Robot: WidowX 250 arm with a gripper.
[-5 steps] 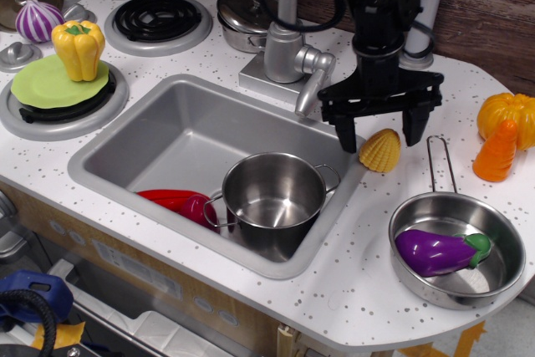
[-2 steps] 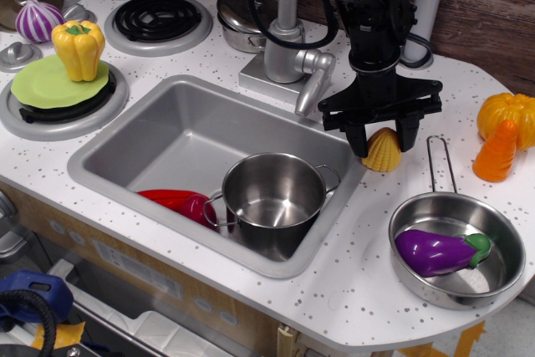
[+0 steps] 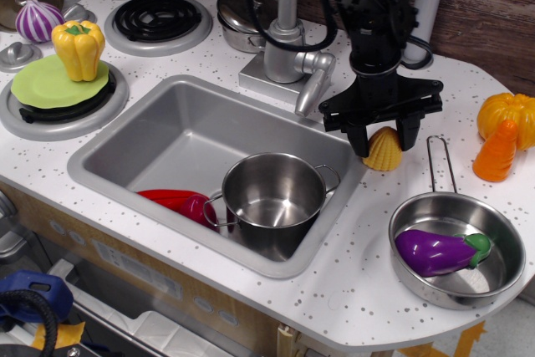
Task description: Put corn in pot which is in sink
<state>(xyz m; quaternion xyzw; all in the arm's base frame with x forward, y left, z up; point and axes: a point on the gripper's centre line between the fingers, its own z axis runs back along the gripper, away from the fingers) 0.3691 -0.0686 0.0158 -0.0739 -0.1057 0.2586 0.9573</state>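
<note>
The pale-yellow corn (image 3: pixel 386 155) lies on the white counter just right of the sink's (image 3: pixel 159 135) right rim. My black gripper (image 3: pixel 385 145) reaches straight down over it, with one finger pressed against each side of the corn, which still rests on the counter. The shiny steel pot (image 3: pixel 272 194) with two loop handles stands upright and empty in the sink's front right corner, to the left of and below the corn.
A red toy (image 3: pixel 175 201) lies in the sink beside the pot. The faucet (image 3: pixel 292 56) stands behind the sink, left of my arm. A long-handled pan (image 3: pixel 493 277) holding a purple eggplant (image 3: pixel 439 250) sits front right. An orange cone (image 3: pixel 496 152) and pumpkin (image 3: pixel 506 113) are far right.
A second ago the fingers were spread wide on either side of the corn. They have since closed in on both of its sides. The corn has not moved.
</note>
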